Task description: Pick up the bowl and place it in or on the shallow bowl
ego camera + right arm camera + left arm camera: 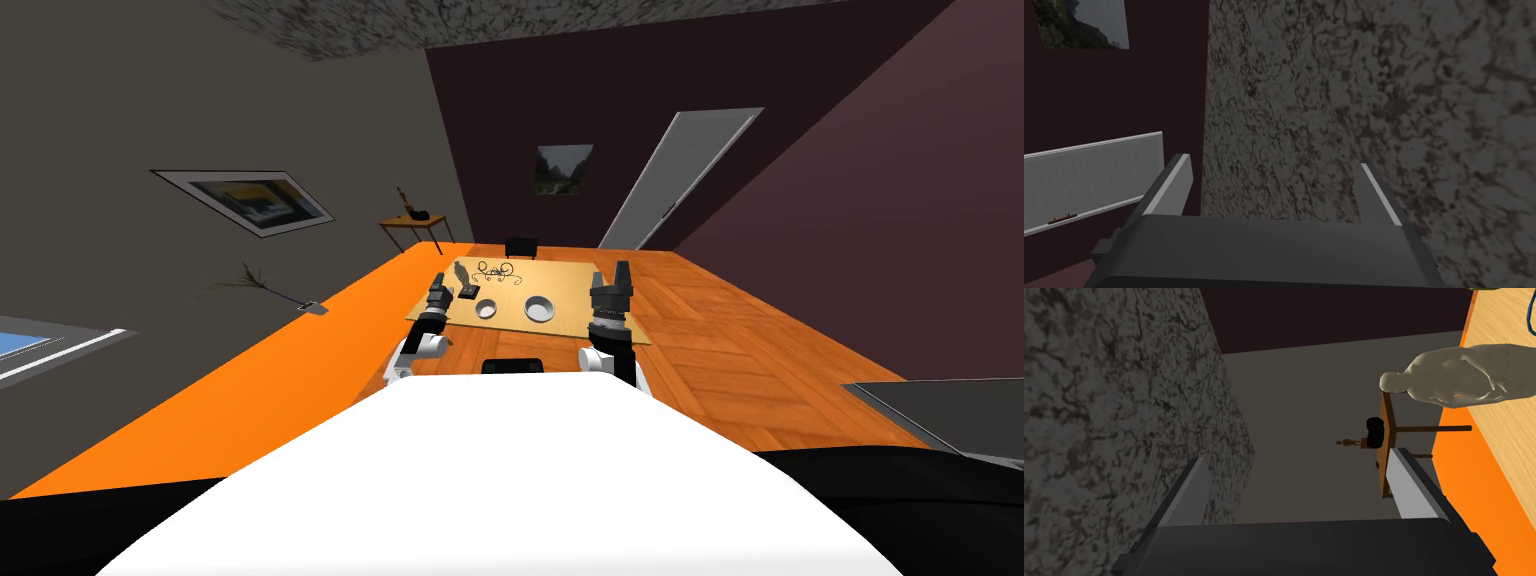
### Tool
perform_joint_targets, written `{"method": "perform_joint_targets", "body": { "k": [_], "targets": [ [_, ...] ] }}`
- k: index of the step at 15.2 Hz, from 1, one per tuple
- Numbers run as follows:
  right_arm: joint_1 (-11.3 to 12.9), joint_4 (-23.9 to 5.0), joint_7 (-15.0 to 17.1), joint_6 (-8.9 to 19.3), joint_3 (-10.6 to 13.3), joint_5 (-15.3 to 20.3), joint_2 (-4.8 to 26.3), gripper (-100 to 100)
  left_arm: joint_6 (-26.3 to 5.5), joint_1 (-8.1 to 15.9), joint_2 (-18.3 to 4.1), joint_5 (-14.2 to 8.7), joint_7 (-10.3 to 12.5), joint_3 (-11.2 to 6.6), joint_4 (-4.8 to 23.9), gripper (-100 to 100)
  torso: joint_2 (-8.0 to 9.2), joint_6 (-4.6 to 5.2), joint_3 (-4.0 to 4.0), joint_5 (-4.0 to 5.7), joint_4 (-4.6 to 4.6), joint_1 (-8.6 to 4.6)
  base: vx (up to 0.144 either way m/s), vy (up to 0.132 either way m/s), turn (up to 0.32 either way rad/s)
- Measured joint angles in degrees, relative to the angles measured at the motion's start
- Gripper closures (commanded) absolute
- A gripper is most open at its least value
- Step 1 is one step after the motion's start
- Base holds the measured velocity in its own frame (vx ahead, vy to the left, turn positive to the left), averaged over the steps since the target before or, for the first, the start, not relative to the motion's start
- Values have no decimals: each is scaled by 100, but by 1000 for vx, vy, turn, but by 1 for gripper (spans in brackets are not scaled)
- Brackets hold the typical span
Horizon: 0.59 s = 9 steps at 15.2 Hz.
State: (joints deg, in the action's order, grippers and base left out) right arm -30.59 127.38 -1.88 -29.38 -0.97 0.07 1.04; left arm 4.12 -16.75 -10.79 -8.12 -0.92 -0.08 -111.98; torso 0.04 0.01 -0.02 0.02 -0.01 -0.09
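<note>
Two bowls (pixel 486 309) – seemingly white – one table (pixel 570 280)

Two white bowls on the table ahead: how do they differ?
The left bowl is smaller across than the right bowl. The left bowl lies near the left gripper; the right bowl sits nearer the right gripper. Both are white, upright and resting on the tan table.

There's the left forearm (pixel 430 342), a white shell with dark joints, and the right forearm (pixel 600 355) matches it, topped by a ribbed black-and-grey wrist collar. Now the left gripper (pixel 1298 455) and right gripper (pixel 1274 162): each is a dark matte box with bevelled edges and two thin, light grey blade fingers.
</note>
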Motion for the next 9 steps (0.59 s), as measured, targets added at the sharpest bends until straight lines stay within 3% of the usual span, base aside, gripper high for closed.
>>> {"method": "perform_joint_targets", "body": {
  "k": [9],
  "targets": [
    [0,0,0,0,0,0,0,0,-939,418,-94,-14,136,3,475,-100,-1,0,0,-1,0,5,-10,-16,-38]
  ]
}}
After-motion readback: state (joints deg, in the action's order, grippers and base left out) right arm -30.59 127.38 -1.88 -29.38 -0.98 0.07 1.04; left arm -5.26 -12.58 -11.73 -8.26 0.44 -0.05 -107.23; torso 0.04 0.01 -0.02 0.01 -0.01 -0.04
